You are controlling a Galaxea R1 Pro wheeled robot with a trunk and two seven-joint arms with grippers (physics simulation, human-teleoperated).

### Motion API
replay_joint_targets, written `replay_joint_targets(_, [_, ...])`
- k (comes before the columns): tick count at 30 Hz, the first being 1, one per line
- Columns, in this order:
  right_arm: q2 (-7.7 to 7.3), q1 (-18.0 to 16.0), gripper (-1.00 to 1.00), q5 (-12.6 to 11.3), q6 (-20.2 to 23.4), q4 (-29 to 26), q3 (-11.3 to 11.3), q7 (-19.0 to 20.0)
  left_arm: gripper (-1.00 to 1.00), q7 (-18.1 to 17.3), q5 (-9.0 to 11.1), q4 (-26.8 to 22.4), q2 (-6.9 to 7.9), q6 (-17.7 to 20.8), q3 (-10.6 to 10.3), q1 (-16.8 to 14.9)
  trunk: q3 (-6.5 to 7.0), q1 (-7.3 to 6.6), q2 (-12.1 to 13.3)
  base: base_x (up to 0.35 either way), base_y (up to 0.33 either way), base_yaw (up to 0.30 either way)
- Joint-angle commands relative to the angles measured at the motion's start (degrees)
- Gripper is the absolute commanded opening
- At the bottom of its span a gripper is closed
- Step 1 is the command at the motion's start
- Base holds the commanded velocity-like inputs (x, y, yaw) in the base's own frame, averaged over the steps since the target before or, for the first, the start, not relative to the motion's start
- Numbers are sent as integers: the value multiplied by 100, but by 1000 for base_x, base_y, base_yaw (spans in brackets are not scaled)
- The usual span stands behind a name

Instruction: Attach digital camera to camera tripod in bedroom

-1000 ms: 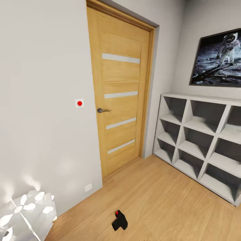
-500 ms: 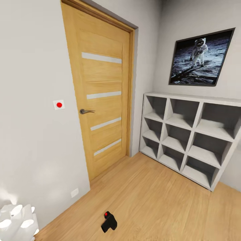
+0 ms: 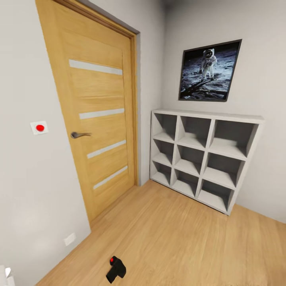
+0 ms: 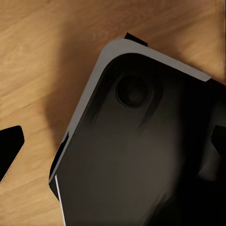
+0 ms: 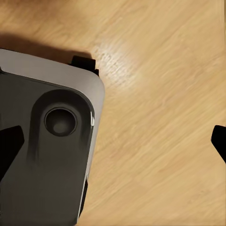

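Head view, L to R. Pale grey wall (image 3: 24, 190) at far L, w/ a small white plate carrying a red dot (image 3: 39, 127) and a white socket (image 3: 70, 239) low down near the floor. A bit of white shape (image 3: 6, 274) pokes in at the bottom L corner; can't tell what it is.

Next: oak door (image 3: 95, 119), shut, w/ four pale horizontal strips and a grey lever handle (image 3: 79, 135) on its L edge.

Camera (image 3: 115, 269) lies on the plank floor (image 3: 178, 242) in front of the door, near the bottom edge of the view, black, red button on its upper L, tilted, touching nothing else. Tripod: not seen.

R of the door, in the corner: white cube shelf (image 3: 204, 157), 3x3, standing on the floor against the far wall, all cubes bare. Above it hangs an astronaut poster (image 3: 209, 71) in a dark frame, apart from the shelf top.

L wrist view: L hand (image 4: 117, 146) w/ dark fingertips (image 4: 10, 146) at opposite edges of the pic, spread wide, holding nothing; below it the robot's dark base w/ grey rim (image 4: 84, 108) over the floor.

R wrist view: R hand (image 5: 115, 146) likewise spread, tips (image 5: 9, 143) far apart, nothing between; base corner (image 5: 52, 80) and bare planks below.
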Motion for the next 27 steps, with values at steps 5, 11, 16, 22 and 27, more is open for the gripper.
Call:
replay_joint_targets(5, [1, -8, 100, 59, 9, 11, -21, -14, 100, 12, -5, -1, -1, -6, 7, 2, -5, 1, -3, 170, 0, -296])
replay_joint_targets(11, [1, -8, 100, 66, 9, 11, -21, -14, 100, 12, -9, 1, -1, -6, -5, 2, -5, 1, -3, 208, 0, -296])
replay_joint_targets(16, [1, -8, 100, 70, 9, 11, -18, -14, 100, 12, -13, 2, -1, -6, -13, 2, -5, 1, -3, 230, 0, -296])
replay_joint_targets(22, [1, -8, 100, 66, 9, 11, -15, -14, 100, 12, -29, 2, -1, -6, -22, 2, -5, 1, -3, 249, -3, -296])
replay_joint_targets(27, [1, -8, 100, 64, 9, 11, -15, -14, 100, 12, -35, 2, -1, -8, -27, 2, -5, 1, -3, 281, -55, -276])
